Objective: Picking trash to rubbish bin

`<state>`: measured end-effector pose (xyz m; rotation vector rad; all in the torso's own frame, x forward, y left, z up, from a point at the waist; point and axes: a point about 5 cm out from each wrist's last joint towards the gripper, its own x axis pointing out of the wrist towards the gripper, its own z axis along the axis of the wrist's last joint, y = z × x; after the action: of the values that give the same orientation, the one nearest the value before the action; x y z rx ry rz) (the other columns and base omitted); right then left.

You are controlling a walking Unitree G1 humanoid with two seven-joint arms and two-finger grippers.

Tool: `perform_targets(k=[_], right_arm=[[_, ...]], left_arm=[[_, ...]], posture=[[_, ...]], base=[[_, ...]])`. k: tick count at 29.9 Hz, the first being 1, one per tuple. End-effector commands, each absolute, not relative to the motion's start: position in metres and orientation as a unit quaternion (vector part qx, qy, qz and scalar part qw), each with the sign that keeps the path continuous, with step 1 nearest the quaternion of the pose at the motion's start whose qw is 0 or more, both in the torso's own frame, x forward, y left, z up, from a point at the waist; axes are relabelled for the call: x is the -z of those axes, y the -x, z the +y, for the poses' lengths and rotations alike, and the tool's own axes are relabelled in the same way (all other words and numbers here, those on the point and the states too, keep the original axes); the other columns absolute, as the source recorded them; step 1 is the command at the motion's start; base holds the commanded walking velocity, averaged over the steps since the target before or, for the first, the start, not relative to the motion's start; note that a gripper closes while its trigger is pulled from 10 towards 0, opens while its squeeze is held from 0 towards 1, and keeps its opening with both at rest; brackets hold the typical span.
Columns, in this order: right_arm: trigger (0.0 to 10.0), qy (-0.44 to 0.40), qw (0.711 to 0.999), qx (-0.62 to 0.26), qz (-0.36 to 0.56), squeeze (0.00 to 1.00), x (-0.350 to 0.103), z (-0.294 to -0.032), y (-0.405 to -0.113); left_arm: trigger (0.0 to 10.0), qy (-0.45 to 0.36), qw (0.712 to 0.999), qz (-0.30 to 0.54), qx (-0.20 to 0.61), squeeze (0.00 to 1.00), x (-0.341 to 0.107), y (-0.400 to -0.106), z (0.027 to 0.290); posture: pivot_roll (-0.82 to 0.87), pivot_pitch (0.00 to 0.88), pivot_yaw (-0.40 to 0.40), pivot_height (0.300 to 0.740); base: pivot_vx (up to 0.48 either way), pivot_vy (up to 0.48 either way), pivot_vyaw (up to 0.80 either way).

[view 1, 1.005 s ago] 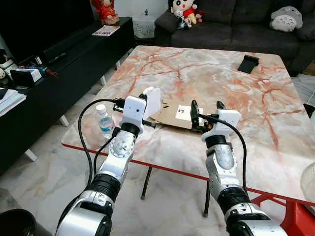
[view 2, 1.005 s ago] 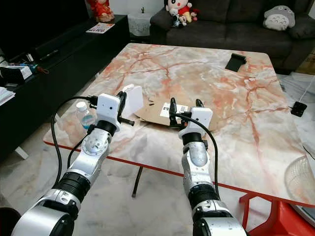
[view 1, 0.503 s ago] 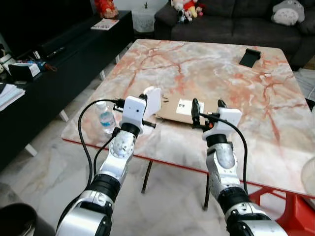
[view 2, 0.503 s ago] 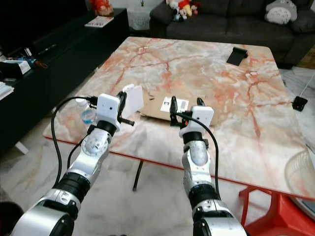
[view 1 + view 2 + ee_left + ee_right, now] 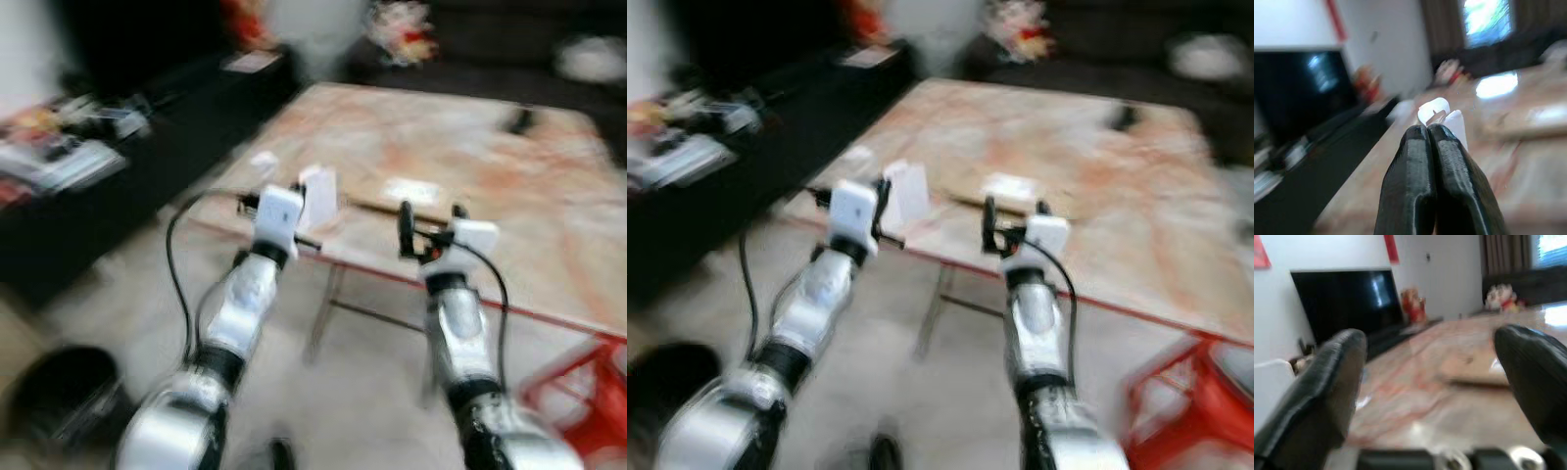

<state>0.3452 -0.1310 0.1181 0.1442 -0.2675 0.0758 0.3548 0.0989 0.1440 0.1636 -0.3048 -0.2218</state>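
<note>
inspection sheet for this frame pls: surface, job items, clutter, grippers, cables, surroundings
Surface: marble table, red edge; views blurred.
Job's things: white paper scrap pinched in the left gripper; dark rubbish bin on the floor at the robot's left.
Clutter: flat cardboard piece on the table.
Grippers: left shut on the scrap; right gripper open, holding nothing, near the table edge.
Cables: black cable looping off the left arm.
Surroundings: dark TV cabinet, dark sofa, red stool.

Left end effector point(image 5: 1429, 134) pinched closed; right end effector point(image 5: 1435, 396) fingers spread, both raised forward.
</note>
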Motion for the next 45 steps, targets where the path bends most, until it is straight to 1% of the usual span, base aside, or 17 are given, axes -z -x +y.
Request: perform_targets(k=[1, 4, 9, 11, 16, 17, 18, 19, 20, 24, 28, 29, 30, 31, 32, 39, 45], right_arm=[[10.0, -0.068, 0.987, -0.032, -0.143, 0.00, -0.125, -0.136, -0.349], [10.0, -0.067, 0.987, -0.031, -0.141, 0.00, -0.123, -0.137, -0.348], [10.0, -0.083, 0.991, -0.015, -0.105, 0.00, -0.107, -0.145, -0.344], [10.0, -0.090, 0.994, -0.009, -0.062, 0.00, -0.089, -0.149, -0.338], [10.0, -0.090, 0.994, -0.008, -0.056, 0.00, -0.086, -0.150, -0.337], [10.0, -0.090, 0.996, 0.003, 0.003, 0.00, -0.062, -0.157, -0.327], [10.0, -0.099, 0.990, 0.017, 0.095, 0.00, -0.025, -0.167, -0.306], [10.0, -0.103, 0.987, 0.023, 0.125, 0.00, -0.014, -0.169, -0.298], [10.0, -0.103, 0.987, 0.023, 0.125, 0.00, -0.014, -0.169, -0.298], [10.0, -0.108, 0.960, 0.046, 0.254, 0.00, 0.032, -0.177, -0.257], [10.0, -0.095, 0.939, 0.059, 0.326, 0.00, 0.055, -0.180, -0.229], [10.0, -0.096, 0.927, 0.069, 0.356, 0.00, 0.065, -0.181, -0.214], [10.0, -0.096, 0.927, 0.069, 0.356, 0.00, 0.065, -0.181, -0.214], [10.0, -0.098, 0.915, 0.077, 0.383, 0.00, 0.074, -0.181, -0.199], [10.0, -0.097, 0.912, 0.079, 0.391, 0.00, 0.077, -0.182, -0.193], [10.0, -0.098, 0.904, 0.085, 0.408, 0.00, 0.085, -0.183, -0.175], [10.0, -0.095, 0.903, 0.088, 0.409, 0.00, 0.084, -0.186, -0.177]], left_arm=[[10.0, -0.087, 0.973, -0.178, 0.121, 0.00, -0.160, -0.359, 0.090], [10.0, -0.091, 0.974, -0.169, 0.117, 0.00, -0.157, -0.359, 0.093], [10.0, -0.100, 0.981, -0.130, 0.105, 0.00, -0.137, -0.357, 0.112], [10.0, -0.103, 0.986, -0.097, 0.089, 0.00, -0.121, -0.354, 0.125], [10.0, -0.104, 0.987, -0.092, 0.086, 0.00, -0.118, -0.353, 0.127], [10.0, -0.099, 0.992, -0.037, 0.068, 0.00, -0.098, -0.349, 0.141], [10.0, -0.092, 0.994, 0.038, 0.038, 0.00, -0.069, -0.338, 0.161], [10.0, -0.090, 0.994, 0.059, 0.030, 0.00, -0.060, -0.334, 0.167], [10.0, -0.090, 0.994, 0.059, 0.030, 0.00, -0.060, -0.334, 0.167], [10.0, -0.092, 0.979, 0.184, 0.012, 0.00, -0.016, -0.307, 0.181], [10.0, -0.093, 0.958, 0.271, -0.003, 0.00, 0.015, -0.279, 0.193], [10.0, -0.094, 0.947, 0.308, -0.013, 0.00, 0.028, -0.264, 0.199], [10.0, -0.094, 0.947, 0.308, -0.013, 0.00, 0.028, -0.264, 0.199], [10.0, -0.086, 0.935, 0.343, -0.037, 0.00, 0.040, -0.248, 0.207], [10.0, -0.080, 0.930, 0.356, -0.050, 0.00, 0.044, -0.241, 0.211], [10.0, -0.069, 0.913, 0.392, -0.085, 0.00, 0.058, -0.216, 0.225], [10.0, -0.081, 0.912, 0.396, -0.069, 0.00, 0.060, -0.216, 0.220]], posture=[[-0.07, 0.000, 0.050, 0.740], [-0.07, 0.000, 0.051, 0.740], [-0.07, 0.000, 0.051, 0.740], [-0.07, 0.000, 0.050, 0.740], [-0.07, 0.000, 0.050, 0.740], [-0.07, 0.000, 0.045, 0.740], [-0.07, 0.000, 0.043, 0.740], [-0.07, 0.000, 0.041, 0.740], [-0.07, 0.000, 0.041, 0.740], [-0.07, 0.000, 0.040, 0.740], [-0.07, 0.000, 0.041, 0.740], [-0.07, 0.000, 0.040, 0.740], [-0.07, 0.000, 0.040, 0.740], [-0.07, 0.000, 0.039, 0.740], [-0.07, 0.000, 0.037, 0.740], [-0.07, 0.000, 0.040, 0.740], [-0.07, 0.000, 0.037, 0.740]], base=[[0.000, 0.000, 0.00], [0.000, 0.000, 0.00], [0.000, 0.000, 0.00], [0.000, 0.000, 0.00], [0.000, 0.000, 0.00], [0.000, 0.000, 0.00], [0.000, 0.000, 0.00], [0.000, 0.000, 0.00], [0.000, 0.000, 0.00], [0.000, 0.000, 0.00], [0.000, 0.000, 0.00], [0.000, 0.000, 0.00], [0.000, 0.000, 0.00], [0.000, 0.000, 0.00], [0.000, 0.000, 0.00], [0.000, 0.000, 0.08], [0.000, 0.000, 0.71]])
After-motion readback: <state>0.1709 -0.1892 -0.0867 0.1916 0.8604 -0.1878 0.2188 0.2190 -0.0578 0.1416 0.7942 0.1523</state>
